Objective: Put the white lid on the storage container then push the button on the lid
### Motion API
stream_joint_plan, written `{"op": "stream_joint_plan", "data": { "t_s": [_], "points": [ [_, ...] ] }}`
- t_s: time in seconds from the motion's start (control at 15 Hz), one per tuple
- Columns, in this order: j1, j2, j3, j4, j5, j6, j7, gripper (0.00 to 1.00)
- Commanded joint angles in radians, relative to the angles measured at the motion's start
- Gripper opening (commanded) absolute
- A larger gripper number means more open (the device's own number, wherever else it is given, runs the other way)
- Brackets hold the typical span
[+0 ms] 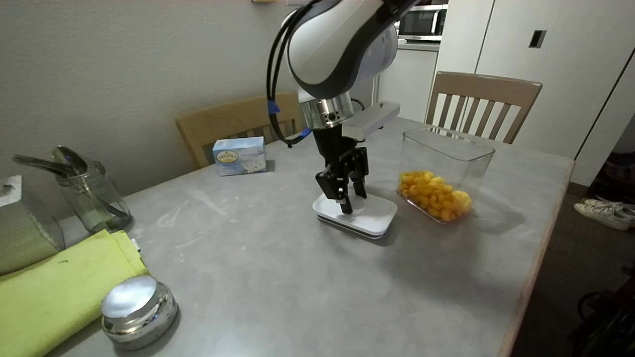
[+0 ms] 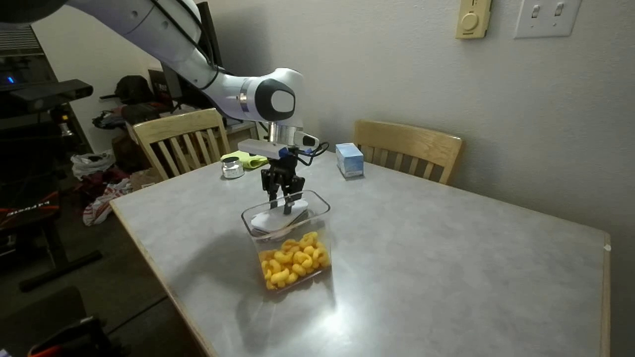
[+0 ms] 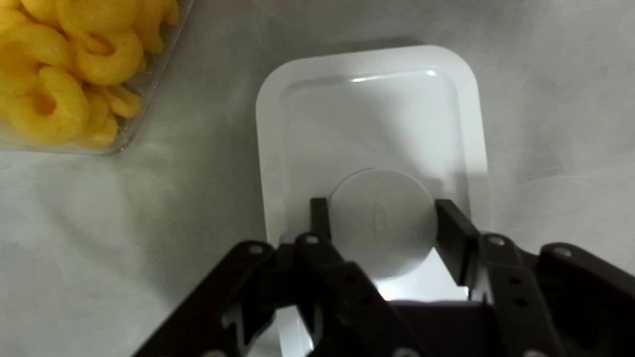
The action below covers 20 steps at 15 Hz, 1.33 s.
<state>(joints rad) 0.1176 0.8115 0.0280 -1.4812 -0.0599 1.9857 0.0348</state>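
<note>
The white lid (image 1: 374,216) lies flat, apparently on the table; it also shows in the wrist view (image 3: 367,119) and through the container in an exterior view (image 2: 270,221). Its raised round button (image 3: 381,233) stands up at the centre. My gripper (image 1: 353,204) points down at a slight tilt over the lid. In the wrist view the two fingertips (image 3: 381,214) press against opposite sides of the button, with no gap visible. The storage container (image 1: 466,159) stands upright and open beside the lid, with yellow-orange pieces in its bottom. Its corner shows in the wrist view (image 3: 161,69).
A blue-and-white box (image 1: 240,156) stands by the wall side. A shiny metal tin (image 1: 139,312), a yellow-green cloth (image 1: 64,292), a glass jar with spoons (image 1: 94,198) and a grey box (image 1: 25,228) stand at another end. Chairs surround the table.
</note>
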Motion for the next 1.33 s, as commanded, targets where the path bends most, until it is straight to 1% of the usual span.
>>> {"op": "stream_joint_plan", "data": {
  "t_s": [0.0,0.4,0.6,0.87,1.0,1.27],
  "points": [
    [0.000,-0.046,-0.003,-0.047,-0.011,0.014,0.001,0.29],
    [-0.017,-0.120,0.022,-0.067,-0.009,0.035,-0.101,0.29],
    [-0.026,-0.167,0.032,-0.044,0.010,-0.017,-0.137,0.29],
    [-0.041,-0.231,0.041,-0.016,0.049,-0.074,-0.134,0.29],
    [-0.047,-0.266,0.040,-0.015,0.072,-0.084,-0.127,0.29],
    [-0.056,-0.331,0.016,-0.042,0.097,-0.070,-0.052,0.29]
  ]
}}
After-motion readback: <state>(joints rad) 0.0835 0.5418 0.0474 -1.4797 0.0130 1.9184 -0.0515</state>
